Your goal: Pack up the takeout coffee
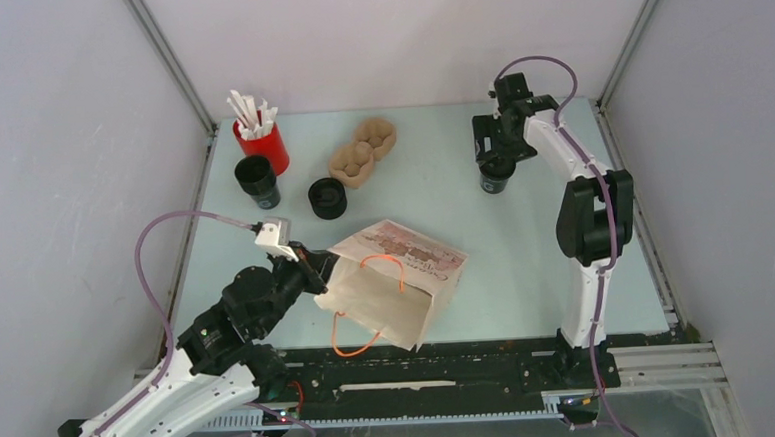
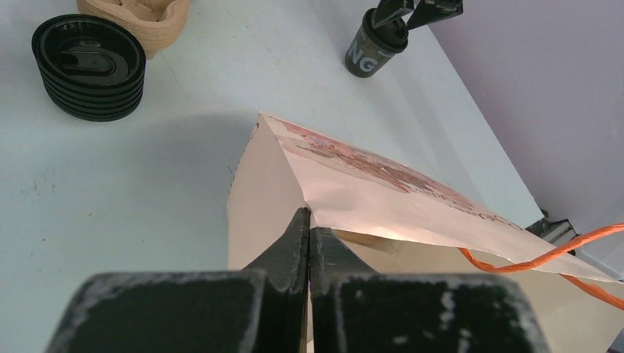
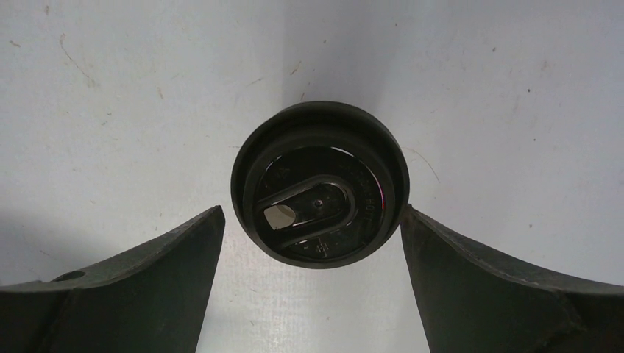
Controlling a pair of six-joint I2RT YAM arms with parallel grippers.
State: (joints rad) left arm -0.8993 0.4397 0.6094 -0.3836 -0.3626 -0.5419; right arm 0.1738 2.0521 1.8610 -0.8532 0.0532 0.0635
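The takeout coffee [image 1: 495, 180], a small black cup with a black lid, stands upright at the back right of the table. My right gripper [image 1: 496, 161] hangs over it, open. In the right wrist view the lid [image 3: 320, 184] lies between the two spread fingers [image 3: 147, 272], with the right finger close to its rim. The cream paper bag [image 1: 397, 278] with orange handles lies mid-table, its mouth toward the near edge. My left gripper [image 1: 318, 272] is shut on the bag's mouth edge [image 2: 383, 184]. The left wrist view shows that gripper [image 2: 309, 219] pinching the paper, and the coffee [image 2: 371, 51] far off.
A red cup of white sticks [image 1: 262, 140] and a stack of black cups [image 1: 257, 180] stand at the back left. A squat stack of black lids [image 1: 327, 198] and a brown pulp cup carrier [image 1: 362, 152] sit behind the bag. Frame posts and walls bound the table.
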